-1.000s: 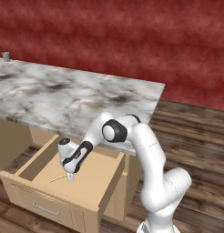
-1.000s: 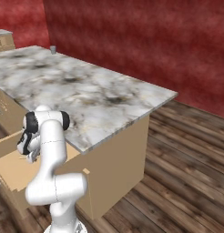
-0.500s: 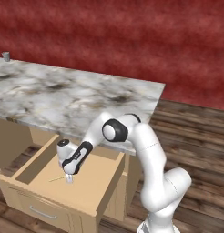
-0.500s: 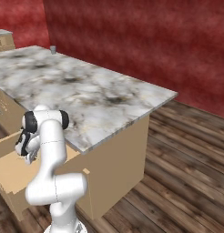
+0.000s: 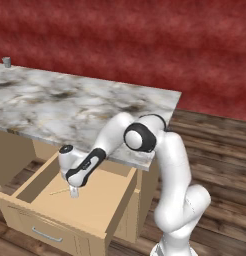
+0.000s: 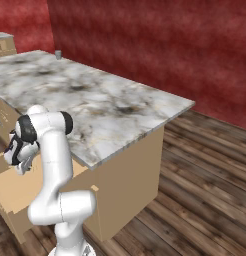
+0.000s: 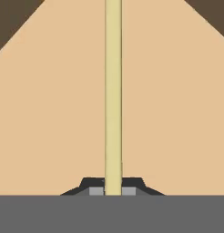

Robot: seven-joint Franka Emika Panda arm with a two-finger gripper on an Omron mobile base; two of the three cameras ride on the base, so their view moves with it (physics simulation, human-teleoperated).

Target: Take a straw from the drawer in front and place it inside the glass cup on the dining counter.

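Claw (image 5: 73,192) is down inside the open drawer (image 5: 90,212), tips a little above the drawer floor, in the left base view. Hand view: the two dark fingertips (image 7: 94,185) sit tight against either side of the straw (image 7: 113,91), so the claw is clamped on the straw. Straw runs straight up the middle of the hand view, pale yellow-green against the tan drawer bottom; held flat as far as I can tell. In the left base view the straw (image 5: 59,191) shows as a thin pale line sticking out to the left of the claw, just above the drawer floor. Drawer is pulled well out from under the marble table (image 5: 70,107), silver bar handle (image 5: 46,235) on its front panel. Glass cup (image 5: 6,61) stands upright at the far left corner of the table, well apart from the drawer and the arm; same cup (image 6: 58,54) is at the far edge in the right base view. In the right base view the claw (image 6: 19,170) is low at the left, over the drawer (image 6: 15,192), partly blocked by the arm's own links. Red wall behind, dark wood plank floor (image 6: 195,190) around the table.
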